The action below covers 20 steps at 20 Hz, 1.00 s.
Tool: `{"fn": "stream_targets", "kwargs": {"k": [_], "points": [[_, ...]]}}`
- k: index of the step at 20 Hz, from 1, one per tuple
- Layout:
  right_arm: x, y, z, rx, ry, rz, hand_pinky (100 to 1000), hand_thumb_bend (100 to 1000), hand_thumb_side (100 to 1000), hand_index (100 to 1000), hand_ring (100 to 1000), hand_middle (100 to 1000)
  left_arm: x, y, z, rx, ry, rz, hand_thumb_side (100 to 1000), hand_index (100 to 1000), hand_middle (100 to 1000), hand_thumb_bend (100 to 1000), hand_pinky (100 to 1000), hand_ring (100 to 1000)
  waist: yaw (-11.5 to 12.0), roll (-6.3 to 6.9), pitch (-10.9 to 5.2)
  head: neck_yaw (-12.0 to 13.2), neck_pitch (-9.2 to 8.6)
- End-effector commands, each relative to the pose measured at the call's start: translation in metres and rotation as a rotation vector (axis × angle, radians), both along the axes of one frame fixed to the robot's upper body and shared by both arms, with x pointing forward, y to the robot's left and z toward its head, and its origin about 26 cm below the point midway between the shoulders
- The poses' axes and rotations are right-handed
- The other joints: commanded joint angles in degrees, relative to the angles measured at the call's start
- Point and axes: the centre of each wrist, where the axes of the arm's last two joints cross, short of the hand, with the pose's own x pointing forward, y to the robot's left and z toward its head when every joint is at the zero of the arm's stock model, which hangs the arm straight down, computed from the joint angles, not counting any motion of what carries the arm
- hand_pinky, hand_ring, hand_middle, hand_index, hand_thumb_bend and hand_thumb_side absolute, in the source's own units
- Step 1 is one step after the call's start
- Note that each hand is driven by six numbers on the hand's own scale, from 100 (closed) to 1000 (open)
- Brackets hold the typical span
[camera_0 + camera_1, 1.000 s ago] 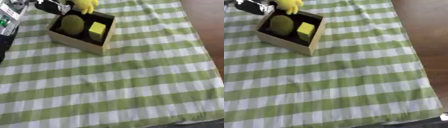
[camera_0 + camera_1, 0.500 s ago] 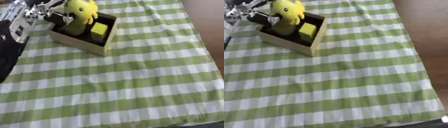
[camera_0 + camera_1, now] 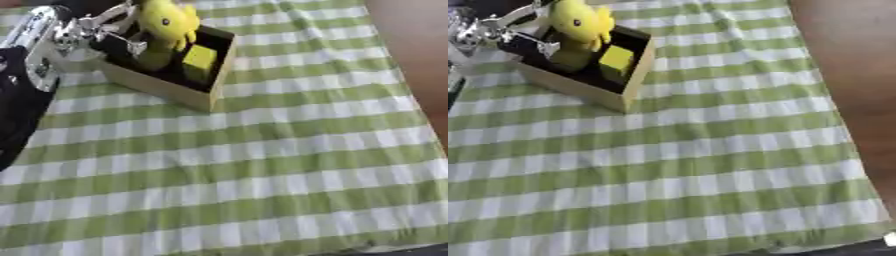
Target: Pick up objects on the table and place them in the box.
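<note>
Upper left: left hand point(image 3: 96, 31), shiny metal fingers open beside soft yellow plush point(image 3: 168, 22), w/ a yellow cube point(image 3: 199, 56) in cardboard box point(image 3: 166, 89) on green-checked table point(image 3: 262, 165).

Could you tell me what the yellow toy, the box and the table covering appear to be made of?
The yellow toy looks like soft plush: matte, rounded, fuzzy-edged. The box seems to be cardboard or light wood, given its flat tan walls and dark inside. The table covering appears to be woven cloth, green-and-white checked and slightly rippled.
</note>
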Motion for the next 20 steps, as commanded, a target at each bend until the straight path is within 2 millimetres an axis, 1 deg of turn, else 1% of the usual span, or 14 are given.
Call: {"fn": "stream_targets", "kwargs": {"k": [1, 4, 5, 6, 8, 11, 14, 15, 18, 20], "points": [[-0.003, -0.001, 0.01, -0.029, -0.025, -0.006, 1000, 100, 470, 875, 1000, 397, -0.008, 0.01, 0.026, -0.014, -0.055, 0.018, 267, 998, 918, 100, 920, 962, 0.16, -1.03, -0.9, -0.21, -0.07], [-0.003, -0.001, 0.009, -0.028, -0.021, -0.003, 1000, 100, 470, 874, 1000, 397, -0.013, 0.008, 0.032, -0.023, -0.05, 0.004, 257, 991, 912, 100, 914, 959, 0.37, -1.08, -1.31, -0.31, 0.03], [-0.003, -0.001, 0.009, -0.027, -0.02, -0.003, 1000, 100, 470, 874, 1000, 397, -0.016, 0.007, 0.035, -0.032, -0.05, -0.006, 234, 989, 908, 100, 908, 955, 0.42, -1.12, -1.43, -0.32, 0.06], [-0.003, -0.001, 0.009, -0.026, -0.02, -0.003, 1000, 100, 470, 874, 1000, 397, -0.018, 0.007, 0.038, -0.044, -0.05, -0.017, 231, 987, 906, 100, 907, 953, 0.47, -1.16, -1.54, -0.34, 0.11], [-0.003, -0.002, 0.008, -0.025, -0.019, -0.003, 1000, 100, 470, 874, 1000, 398, -0.024, 0.005, 0.047, -0.079, -0.056, -0.043, 179, 974, 894, 100, 896, 943, 0.6, -1.2, -1.72, -0.4, 0.19], [-0.003, -0.002, 0.008, -0.024, -0.018, -0.005, 1000, 100, 470, 873, 1000, 398, -0.039, 0.001, 0.062, -0.123, -0.074, -0.096, 189, 960, 883, 100, 889, 934, 0.89, -1.2, -1.94, -0.58, 0.32], [-0.003, -0.002, 0.008, -0.022, -0.016, -0.005, 1000, 100, 470, 873, 1000, 398, -0.052, -0.004, 0.071, -0.108, -0.065, -0.141, 164, 973, 900, 100, 897, 942, 1.19, -1.21, -2.14, -0.68, 0.47], [-0.003, -0.002, 0.008, -0.02, -0.016, -0.003, 1000, 100, 470, 873, 1000, 398, -0.054, -0.007, 0.071, -0.092, -0.054, -0.148, 149, 992, 911, 100, 903, 950, 1.23, -1.27, -2.19, -0.65, 0.46], [-0.003, 0.001, 0.008, -0.019, -0.017, 0.008, 1000, 100, 470, 873, 1000, 398, -0.051, -0.013, 0.067, -0.065, -0.008, -0.148, 181, 987, 894, 100, 893, 941, 1.09, -1.56, -2.22, -0.41, 0.4], [-0.004, 0.001, 0.008, -0.021, -0.021, 0.01, 1000, 100, 470, 872, 1000, 398, -0.05, -0.013, 0.066, -0.084, -0.006, -0.152, 220, 970, 881, 100, 880, 929, 0.95, -1.64, -2.08, -0.41, 0.39]]}}
